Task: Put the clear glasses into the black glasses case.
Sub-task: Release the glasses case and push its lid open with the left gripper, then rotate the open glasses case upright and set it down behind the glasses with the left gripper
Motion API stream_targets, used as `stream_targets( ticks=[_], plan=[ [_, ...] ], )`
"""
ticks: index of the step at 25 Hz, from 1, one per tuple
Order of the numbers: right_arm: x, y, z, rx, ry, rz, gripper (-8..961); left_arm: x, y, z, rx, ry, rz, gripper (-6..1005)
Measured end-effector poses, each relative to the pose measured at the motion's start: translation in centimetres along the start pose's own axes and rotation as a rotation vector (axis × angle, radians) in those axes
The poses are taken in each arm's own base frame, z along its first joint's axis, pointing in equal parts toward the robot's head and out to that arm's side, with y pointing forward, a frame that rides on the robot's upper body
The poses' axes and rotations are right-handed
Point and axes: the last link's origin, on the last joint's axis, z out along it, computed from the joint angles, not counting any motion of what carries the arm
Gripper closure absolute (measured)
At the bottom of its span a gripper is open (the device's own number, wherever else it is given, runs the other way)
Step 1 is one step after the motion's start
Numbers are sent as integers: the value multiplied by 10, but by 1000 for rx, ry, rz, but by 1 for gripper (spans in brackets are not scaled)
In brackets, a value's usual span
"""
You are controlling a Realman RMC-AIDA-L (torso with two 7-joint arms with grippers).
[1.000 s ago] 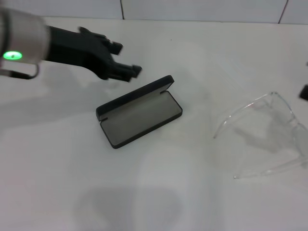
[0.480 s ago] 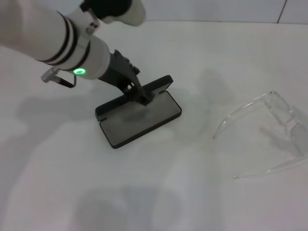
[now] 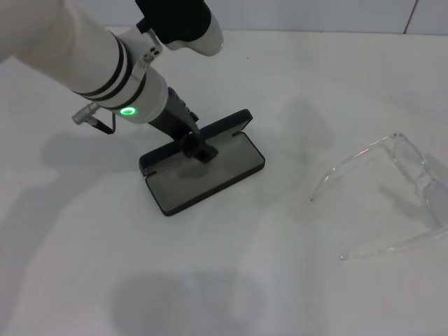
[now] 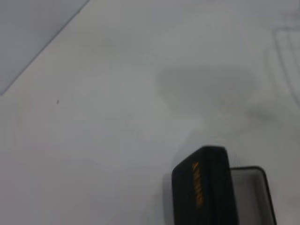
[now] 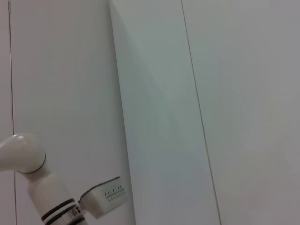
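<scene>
A white desk point(image 3: 231, 280) carries an open black glasses case point(image 3: 203, 171), lying at a slant with its grey lined tray facing up and its lid standing along the far edge. The left arm, white with black bands and a green light, reaches down from the far left side of the case, and the left pincer point(image 3: 199, 148) meets the case at the far edge of the tray, right against the raised lid. The dark fingers are partly open there and the arm covers most of them, so it cannot be told whether the pincer actually grips the lid. The clear glasses point(image 3: 392, 199) lie well apart from the case, out to its right, with the arms unfolded and pointing left toward the case; the lens end runs off the picture's right edge, and the see-through plastic is faint against the desk. In the left wrist view only one rounded end of the case point(image 4: 204, 187) shows, cut off at the frame's border, with orange lettering on the lid too blurred to read. The right pincer shows in no view; the right wrist camera takes in only pale wall panels and part of the left arm farther off.
</scene>
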Motion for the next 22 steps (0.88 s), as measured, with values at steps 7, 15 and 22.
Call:
stream_targets(
  ticks=[7,15,22],
  plan=[
    [0,0,-1,2,-2,0,82,-1,1,3,-12,-28,-6,475],
    [2,1,-3,11,-6,5,82,0,7,4,-19,-43,14,665],
    [0,4,-14,62,-81,-25,82,11,16,-3,-6,-12,73,770]
  ],
)
